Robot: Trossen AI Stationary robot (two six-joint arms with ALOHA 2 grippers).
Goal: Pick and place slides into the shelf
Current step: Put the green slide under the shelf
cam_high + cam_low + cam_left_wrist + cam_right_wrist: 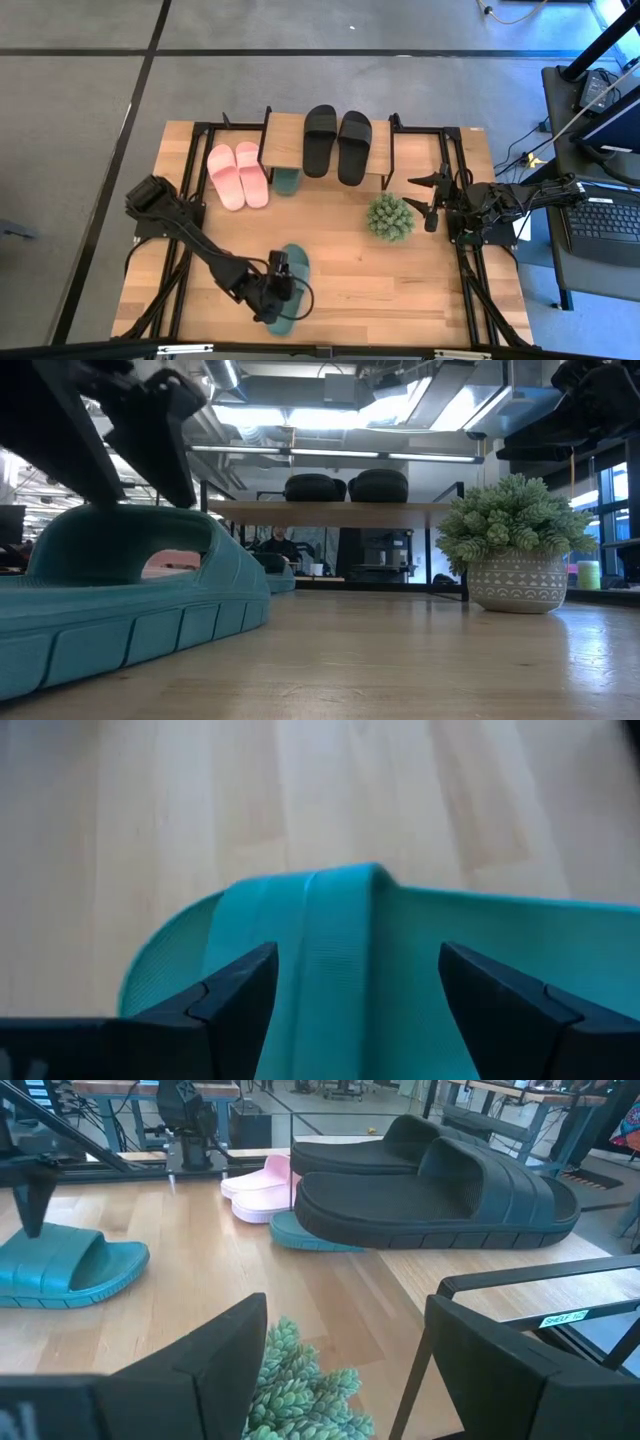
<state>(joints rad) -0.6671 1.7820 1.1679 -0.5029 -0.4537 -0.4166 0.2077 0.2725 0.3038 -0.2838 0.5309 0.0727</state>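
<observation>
The black slides (pixel 336 143) already lay side by side on the plank top of the shelf (pixel 284 140), so that pair looked done. One green slide (pixel 287 181) poked out from under the shelf's near edge, apparently placed on the lower level, though how it sat there was hidden. The pink slides (pixel 238 175) rested on the desk (pixel 400 280) just beside the shelf, not on it, and appeared left to do.

The other green slide (pixel 290 290) lay flat on the desk, well apart from the shelf. The left gripper (pixel 277 282) hung directly over its strap, jaws spread wide, one finger to each side of the strap (pixel 315 950) and neither visibly pressing it; nothing was pinched. By my reading, the grasp on this slide was about to be made.

The right gripper (pixel 432 200) waited with its jaws spread and empty, the spiky plant (pixel 390 217) just ahead of them and the shelf beyond.
</observation>
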